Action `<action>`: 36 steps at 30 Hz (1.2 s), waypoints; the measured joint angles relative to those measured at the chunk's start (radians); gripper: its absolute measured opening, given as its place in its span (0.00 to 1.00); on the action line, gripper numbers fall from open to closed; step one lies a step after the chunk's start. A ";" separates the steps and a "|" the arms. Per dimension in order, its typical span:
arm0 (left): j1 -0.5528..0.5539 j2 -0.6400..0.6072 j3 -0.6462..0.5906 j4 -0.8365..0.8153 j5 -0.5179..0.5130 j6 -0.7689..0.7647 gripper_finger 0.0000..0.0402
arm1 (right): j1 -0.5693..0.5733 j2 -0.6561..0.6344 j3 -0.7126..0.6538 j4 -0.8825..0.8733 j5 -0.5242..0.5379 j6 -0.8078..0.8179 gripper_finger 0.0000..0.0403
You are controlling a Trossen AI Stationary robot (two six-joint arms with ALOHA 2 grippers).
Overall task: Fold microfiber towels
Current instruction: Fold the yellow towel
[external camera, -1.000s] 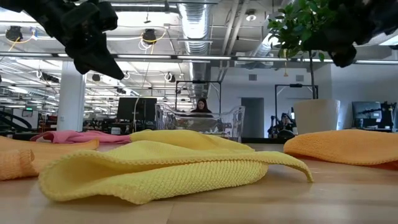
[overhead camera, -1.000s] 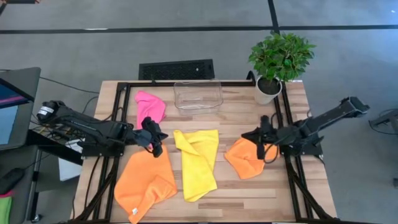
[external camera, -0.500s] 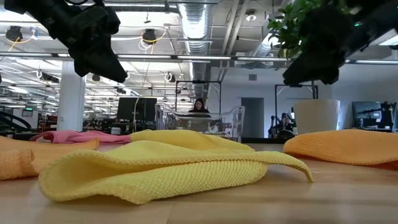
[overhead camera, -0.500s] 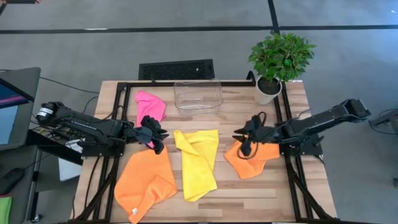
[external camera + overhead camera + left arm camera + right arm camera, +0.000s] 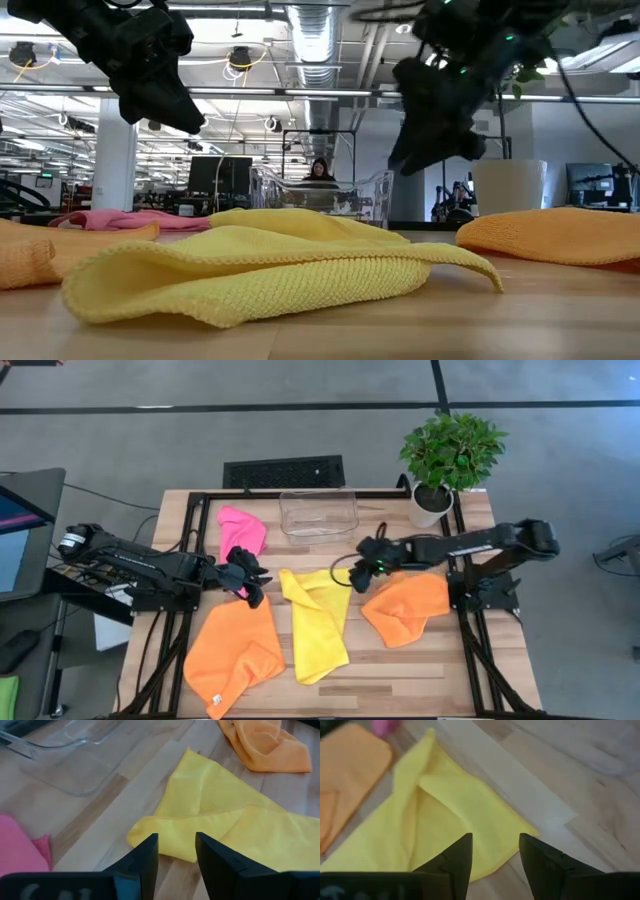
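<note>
**Both grippers parted over the yellow towel's far corners**

The left gripper (image 5: 175, 855) has its jaws apart with nothing between them, aimed at the far left folded corner of the yellow towel (image 5: 318, 620). The right gripper (image 5: 495, 852) also stands with jaws apart and empty, looking down on the towel's opposite far corner. In the high view the left gripper (image 5: 247, 575) hangs just beside the towel's left far corner, and the right gripper (image 5: 366, 560) hangs above the right one.

The yellow towel lies mid-table, rumpled, with one edge doubled over itself. A likely slip: a jaw closes on only the top layer of that doubled edge, or pinches wood, so the cloth drags unevenly. Uneven pulls from the two arms would skew any fold.

Neighbours crowd it. One orange towel (image 5: 232, 656) lies touching or nearly touching its left edge; the other orange towel (image 5: 405, 610) lies near its right. The pink towel (image 5: 242, 530) and clear plastic bin (image 5: 318, 512) sit beyond, the potted plant (image 5: 445, 460) at the far right corner. Bare table (image 5: 400, 680) lies toward the near edge, the best room for spreading.
</note>
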 joint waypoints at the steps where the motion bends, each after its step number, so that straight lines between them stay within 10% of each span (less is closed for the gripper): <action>1: 0.000 0.000 0.000 0.000 0.011 0.000 0.30 | -0.010 0.030 0.021 -0.018 -0.013 -0.001 0.46; 16: 0.000 0.000 0.000 -0.002 0.055 -0.002 0.30 | -0.080 0.343 0.213 -0.135 -0.119 -0.071 0.44; 36: 0.000 0.000 0.000 -0.001 0.055 -0.002 0.30 | -0.098 0.357 0.248 -0.224 -0.005 -0.080 0.43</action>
